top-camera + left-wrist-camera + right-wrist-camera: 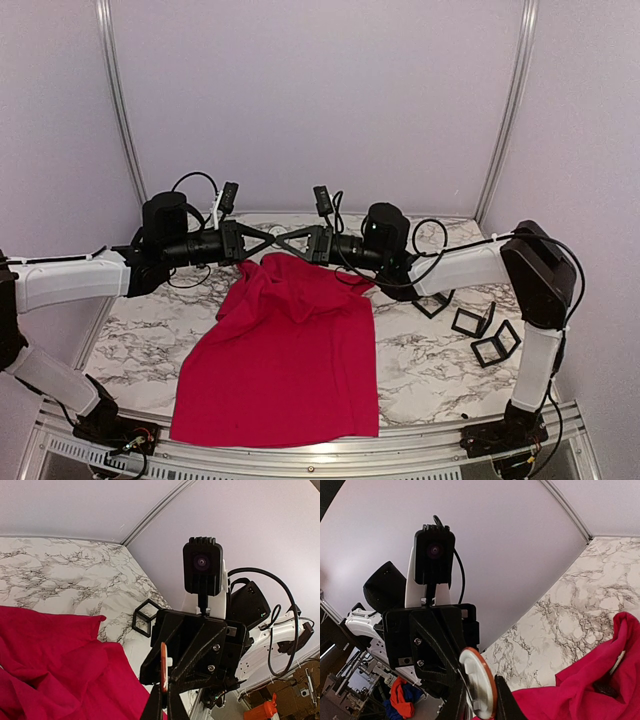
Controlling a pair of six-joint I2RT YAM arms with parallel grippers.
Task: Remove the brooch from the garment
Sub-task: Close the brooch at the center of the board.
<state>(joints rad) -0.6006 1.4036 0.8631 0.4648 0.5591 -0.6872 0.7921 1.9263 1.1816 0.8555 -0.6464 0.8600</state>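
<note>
Closest to the lens in the left wrist view, the left gripper [164,704] is pinched tight. The brooch [163,667], a thin round badge with an orange rim, stands edge-on straight up out of its fingertips. From the other wrist the same badge shows a white face. It sits between the fingers of the right gripper [481,701], which are set narrow on either side of it. Whether they press on it or only flank it I cannot tell.

From above, the two grippers meet tip to tip over the far end of the desk [430,372], just above the top edge of the red T-shirt [280,360]. The shirt's upper part is bunched below that meeting point, while the rest lies spread toward the near edge.

My judgement is that the task is past its deciding step. The brooch is gripped and raised. No cloth hangs from it, so it has come free. What is left is at most to put the badge down.

To the right of the shirt, three small black frames [472,321] sit open on the desk, well apart from the grippers. Nothing can be seen in any of them.
</note>
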